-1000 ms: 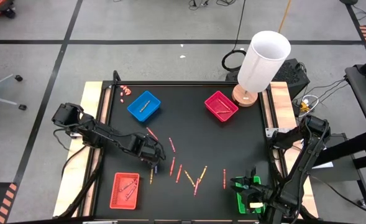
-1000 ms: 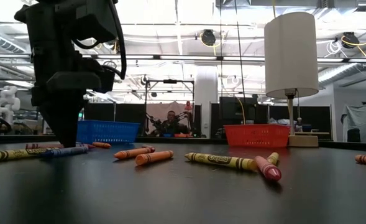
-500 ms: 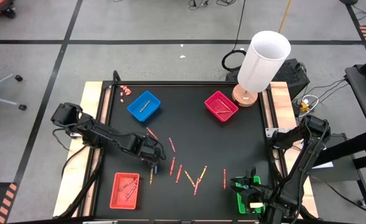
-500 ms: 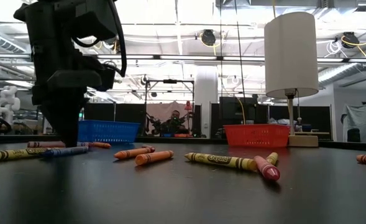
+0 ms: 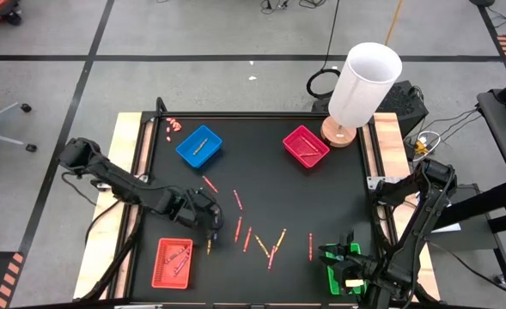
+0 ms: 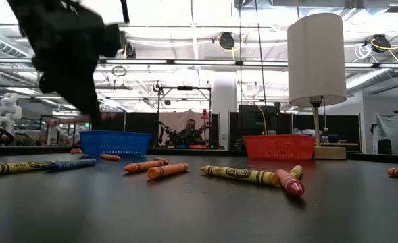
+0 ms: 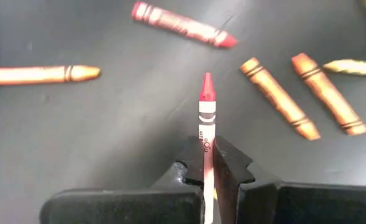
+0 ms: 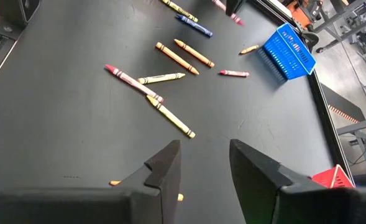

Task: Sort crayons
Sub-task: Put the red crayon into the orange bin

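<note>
Several crayons, red, pink, orange and yellow (image 5: 247, 239), lie loose on the black table (image 5: 321, 197); the low view also shows a blue one (image 6: 71, 163). My left gripper (image 7: 206, 149) hangs over the table's near left part (image 5: 207, 221), raised above the crayons (image 6: 89, 115), and is shut on a red crayon (image 7: 206, 106). My right gripper (image 8: 204, 163) stands open at the near right (image 5: 347, 251), above a green tray (image 5: 349, 273), with nothing between its fingers. My left gripper pinches the red crayon between its two fingers (image 7: 227, 163) by about the middle of its shaft (image 7: 206, 144). The crayon lies crosswise to the fingers, about level, and sticks out on both sides of them. It is lifted clear of the table.
A blue tray (image 5: 199, 146) stands at the far left, a magenta tray (image 5: 306, 146) at the far right and a red tray (image 5: 173, 262) at the near left. A white lamp (image 5: 362, 86) rises at the far right corner. Tiny pink bits (image 5: 173, 126) lie at the far left corner.
My left gripper has risen from the table and tipped, drawing slightly toward the near edge. It stays shut, and the red crayon has come up with it, clear of the table. The other crayons lie as before.
</note>
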{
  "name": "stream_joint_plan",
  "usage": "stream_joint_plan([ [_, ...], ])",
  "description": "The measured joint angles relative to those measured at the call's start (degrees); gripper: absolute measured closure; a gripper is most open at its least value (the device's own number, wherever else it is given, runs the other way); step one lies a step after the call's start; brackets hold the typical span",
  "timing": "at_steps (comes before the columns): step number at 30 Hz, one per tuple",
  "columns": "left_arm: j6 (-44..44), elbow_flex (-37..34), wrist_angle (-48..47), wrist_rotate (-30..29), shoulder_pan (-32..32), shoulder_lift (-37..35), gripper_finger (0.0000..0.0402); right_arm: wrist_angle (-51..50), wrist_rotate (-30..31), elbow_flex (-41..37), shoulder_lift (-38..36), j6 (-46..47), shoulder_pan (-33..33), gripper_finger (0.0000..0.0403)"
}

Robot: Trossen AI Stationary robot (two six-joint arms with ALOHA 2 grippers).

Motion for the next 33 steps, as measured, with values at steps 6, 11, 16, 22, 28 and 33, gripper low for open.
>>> stream_joint_plan([
  [6,2.22,0.0,4.51,-8.11,-5.38,-2.73,0.0393,0.12,0.02,0.0,0.0,0.0,0.0,0.0282],
  [11,13.2,0.0,11.32,-14.08,-8.56,-2.95,0.0393,0.17,0.04,0.0,0.0,0.0,-0.01,0.0282],
  [16,28.12,0.0,18.62,-16.6,-9.54,-2.95,0.0393,0.17,0.09,0.0,0.0,0.0,0.0,0.0282],
  [22,44.28,0.04,24.38,-16.41,-9.54,-2.95,0.0393,0.17,0.11,0.0,0.0,0.0,0.0,0.0282],
  [28,55.59,0.04,24.7,-16.21,-9.54,-2.95,0.0393,0.15,0.11,0.0,0.0,0.0,0.0,0.0282],
  [33,58.42,0.04,24.85,-16.07,-9.54,-2.95,0.0393,0.15,0.11,0.0,0.0,0.0,0.0,0.0282],
])
